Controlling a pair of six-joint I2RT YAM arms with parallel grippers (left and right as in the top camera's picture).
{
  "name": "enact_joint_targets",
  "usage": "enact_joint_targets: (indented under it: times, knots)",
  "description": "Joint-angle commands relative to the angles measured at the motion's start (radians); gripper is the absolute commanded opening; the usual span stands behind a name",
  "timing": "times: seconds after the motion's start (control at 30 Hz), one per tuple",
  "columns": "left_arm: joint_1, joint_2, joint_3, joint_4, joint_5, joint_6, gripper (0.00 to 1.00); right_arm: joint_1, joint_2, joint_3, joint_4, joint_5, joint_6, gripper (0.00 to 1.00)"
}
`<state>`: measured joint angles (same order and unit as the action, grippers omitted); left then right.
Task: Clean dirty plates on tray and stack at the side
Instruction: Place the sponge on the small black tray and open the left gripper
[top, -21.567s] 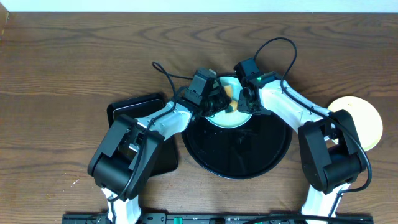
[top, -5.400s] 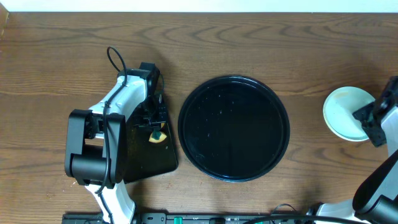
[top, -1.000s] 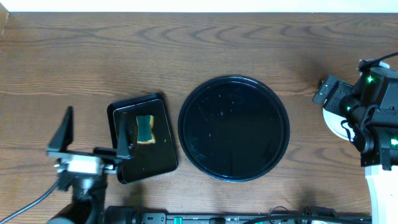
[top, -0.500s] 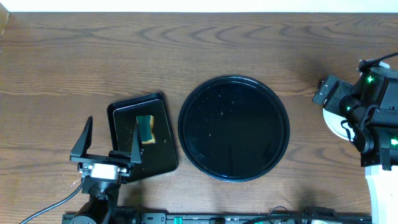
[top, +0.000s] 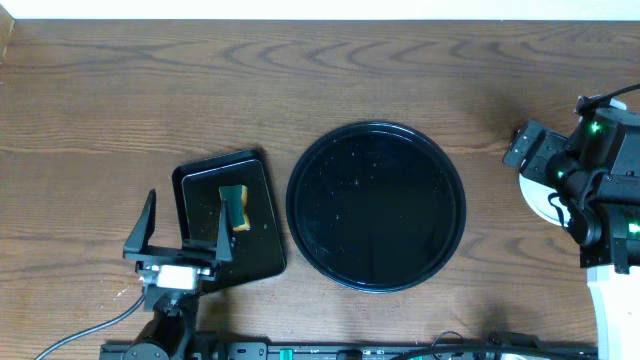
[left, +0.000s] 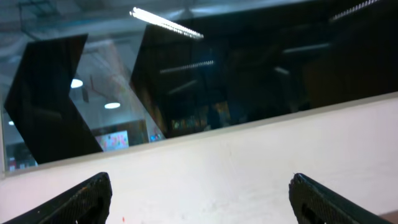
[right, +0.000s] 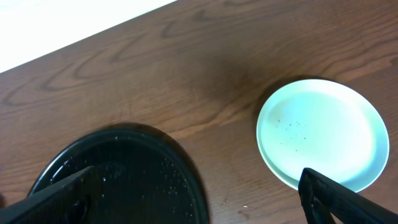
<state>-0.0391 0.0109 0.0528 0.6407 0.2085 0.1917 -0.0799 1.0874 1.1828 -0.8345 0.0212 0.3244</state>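
**Container check: round tray, side tray, plate stack**

Logged the tray (top: 376, 240) at mid-table on the wooden table (top: 120, 90). Found fine pale specks scattered over its glossy black floor.

Located the plates (right: 322, 134) off the tray, on the wood to its right and apart from its rim. Saw a pale light-blue plate on top, face up, with a few tiny dark specks near its centre. Made out a second rim just beneath, along the lower left edge. Could not tell the count or colour of anything lower. From overhead, caught only a pale sliver of the stack under the right arm (top: 600, 190).

Logged the rectangular tray (top: 250, 255) just left of the round one, close beside it. Found inside it a sponge (top: 234, 207), green and yellow, lying toward the far half.

Noted the left gripper (top: 185, 228) at the near left, fingers spread wide, gripping nothing. Saw through its wrist camera a broad white surface below ceiling lights and dark panes.

Noted the right gripper (right: 196, 180) likewise spread wide, nothing held, hanging above the wood between tray and plates.
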Motion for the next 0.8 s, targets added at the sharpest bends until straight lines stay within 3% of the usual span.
enact_joint_targets:
  times: [0.0, 0.27, 0.4, 0.6, 0.77]
  knots:
    - [0.005, -0.009, -0.034, 0.066, 0.010, 0.014, 0.91, 0.008, -0.002, 0.015, 0.000, 0.000, -0.015, 0.99]
    - [0.005, -0.009, -0.049, 0.081, 0.005, 0.015, 0.91, 0.008, -0.002, 0.015, 0.000, 0.000, -0.015, 0.99]
    - [0.005, -0.009, -0.049, -0.101, 0.000, 0.014, 0.91, 0.008, -0.002, 0.015, 0.000, 0.000, -0.015, 0.99]
    - [0.005, -0.009, -0.049, -0.508, -0.016, 0.014, 0.91, 0.008, -0.002, 0.015, 0.000, 0.000, -0.015, 0.99]
    - [0.005, -0.009, -0.049, -0.688, -0.039, 0.014, 0.91, 0.008, -0.002, 0.015, 0.000, 0.000, -0.015, 0.99]
